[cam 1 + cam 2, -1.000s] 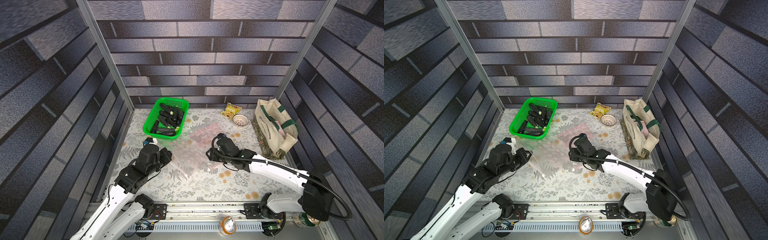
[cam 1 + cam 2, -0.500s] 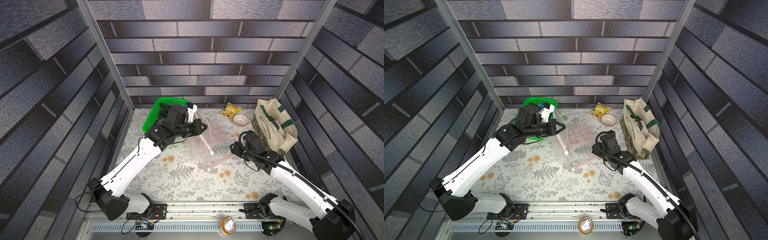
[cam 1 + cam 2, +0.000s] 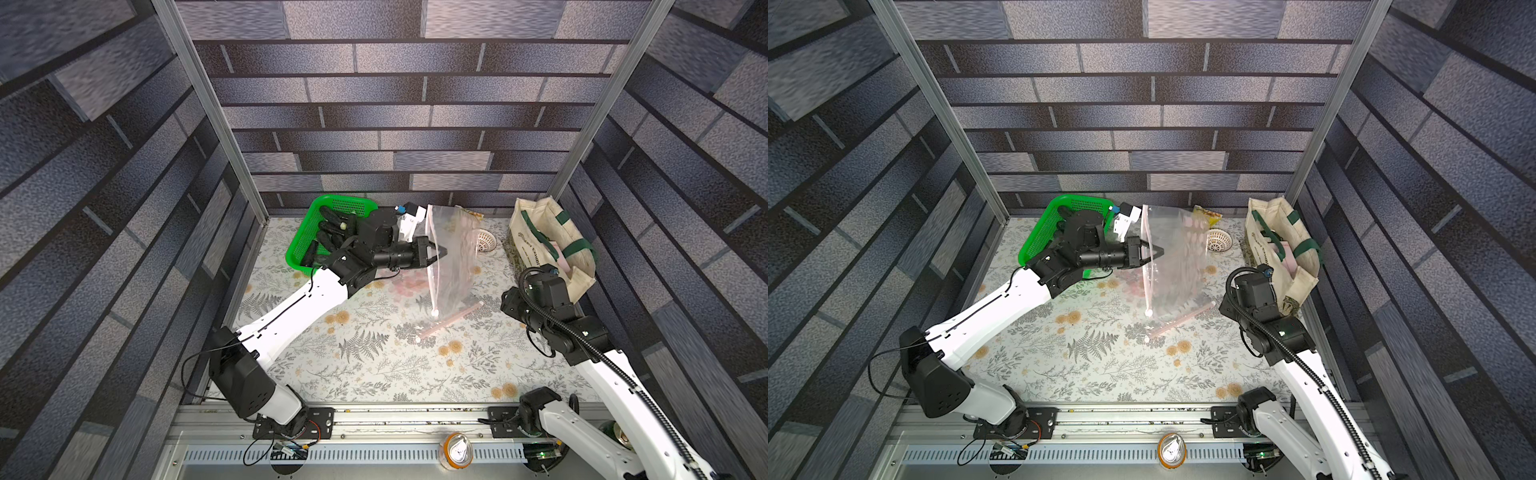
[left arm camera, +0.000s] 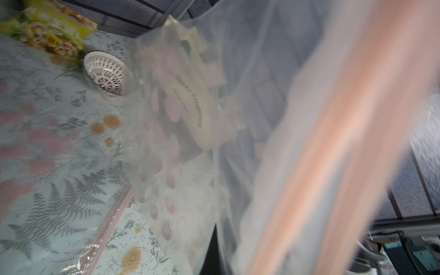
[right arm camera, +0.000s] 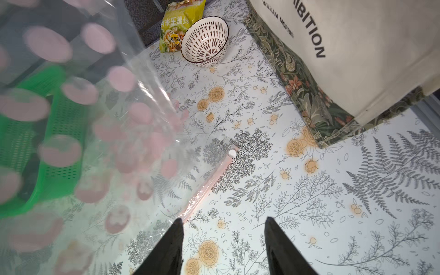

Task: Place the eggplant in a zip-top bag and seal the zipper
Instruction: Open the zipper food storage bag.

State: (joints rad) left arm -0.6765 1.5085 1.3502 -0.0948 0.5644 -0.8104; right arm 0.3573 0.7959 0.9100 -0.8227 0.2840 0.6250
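Both top views, left to right: green plastic mesh basket (image 3: pixel 300 245) holding dark eggplants (image 3: pixel 330 226), partly hidden by left arm; left gripper (image 3: pixel 440 252) pinching zipper edge of hanging clear pink-dotted zip-top bag (image 3: pixel 455 257), just beside basket; patterned white bowl (image 3: pixel 486 241), cream canvas tote (image 3: pixel 527 248); right gripper (image 5: pixel 222 221) spread, empty, beside tote.

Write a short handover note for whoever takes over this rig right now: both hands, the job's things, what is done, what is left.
Left hand: shut on the zip-top bag at its zipper edge, holding it up above the table.
Right hand: open and empty, over the table beside the tote bag.
Eggplants: in the green basket; none in the bag.
Done: bag picked up.
Left: get an eggplant into the bag, then seal the zipper.
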